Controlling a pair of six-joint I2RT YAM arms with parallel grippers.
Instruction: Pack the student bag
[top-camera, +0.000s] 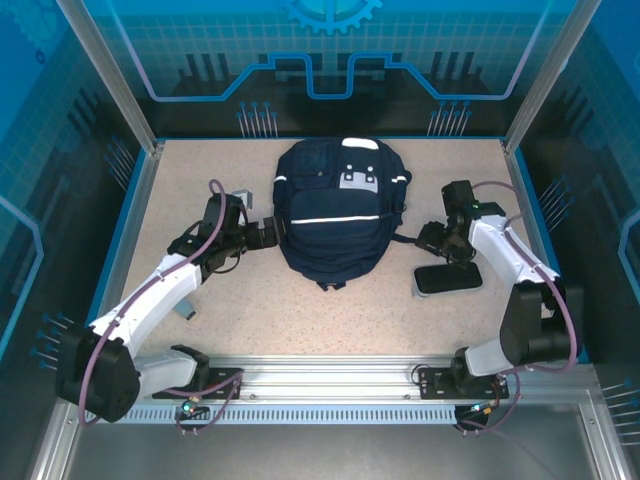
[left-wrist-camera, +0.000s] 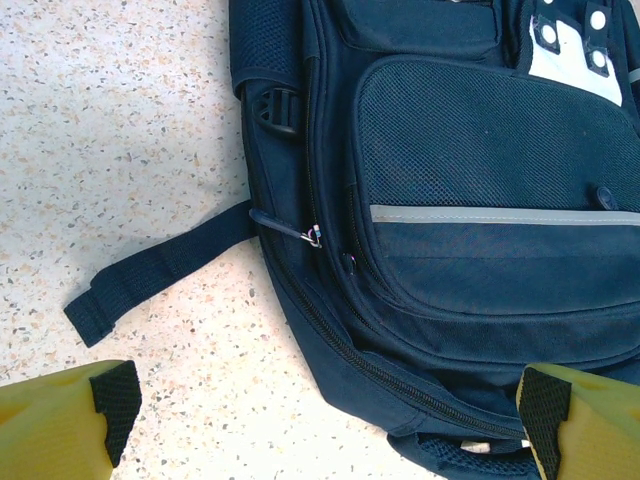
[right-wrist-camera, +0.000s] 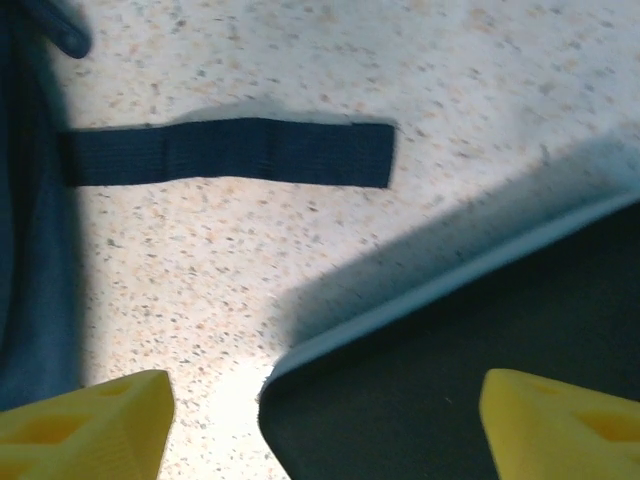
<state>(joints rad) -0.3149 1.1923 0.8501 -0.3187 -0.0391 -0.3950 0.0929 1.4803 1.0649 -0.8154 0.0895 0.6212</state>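
**Top external view: navy backpack lies flat between two spread grippers**

The student bag is a rounded, soft navy fabric pack lying front-face up on the speckled, stone-like table. Its long axis runs from the arms' side to the far side, and the end with the white-grey patch points away from the arms. The left gripper stands just beside the bag's left flank. The right gripper is near its right flank, over a dark case.

In the left wrist view the left gripper has its jaws spread wide, with black pads on yellow fingers. The bag's lower edge lies between them and the rest stretches ahead. It shows a mesh pocket, a grey reflective stripe, a zipper pull and a flat woven strap trailing ahead of the left finger.

In the right wrist view the right gripper also stands wide apart, pinching nothing. The corner of the case, matte with a pale edge, sits between its jaws. A strap lies ahead, and the bag's fabric is ahead of the left finger.
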